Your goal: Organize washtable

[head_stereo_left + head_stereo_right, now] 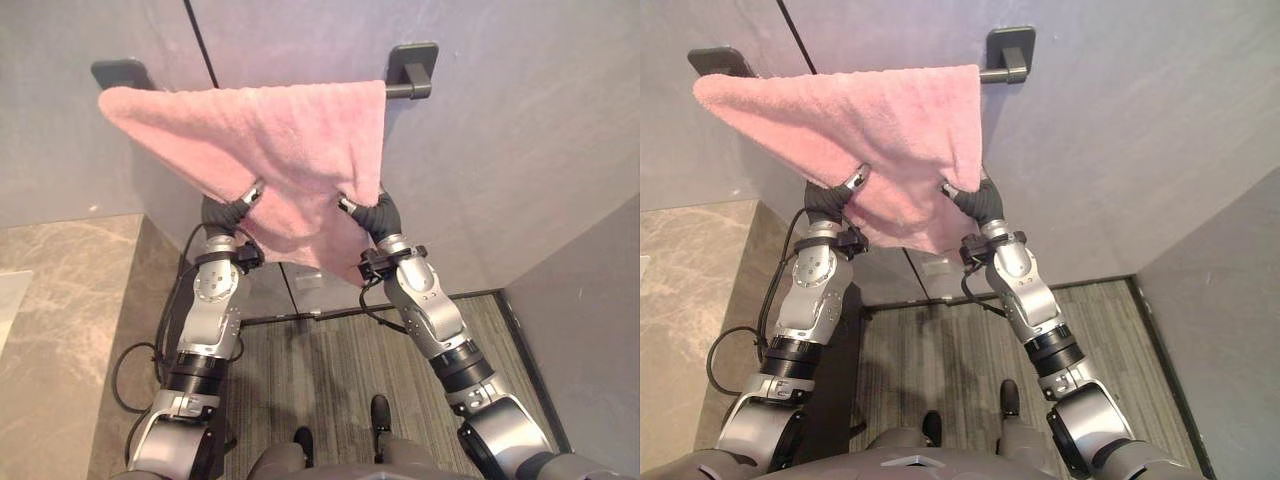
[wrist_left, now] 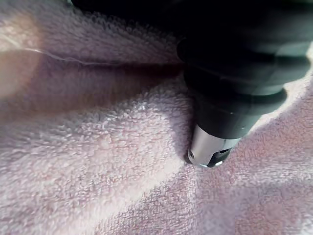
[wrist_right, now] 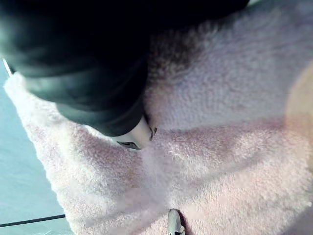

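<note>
Pink towel (image 1: 270, 140) is draped over the wall rail (image 1: 398, 91), spanning nearly bracket to bracket. Lower edge sags to a point btwn the arms. L hand (image 1: 243, 198) & R hand (image 1: 365, 211) are both on the cloth, one each side of the sag, prob. to spread it flat & even along the rail. Grip: R clamped on the cloth; can't tell for L, open or clamped, as the cloth covers it. Stone worktop (image 1: 60, 290) is off to the robot's left.
</note>
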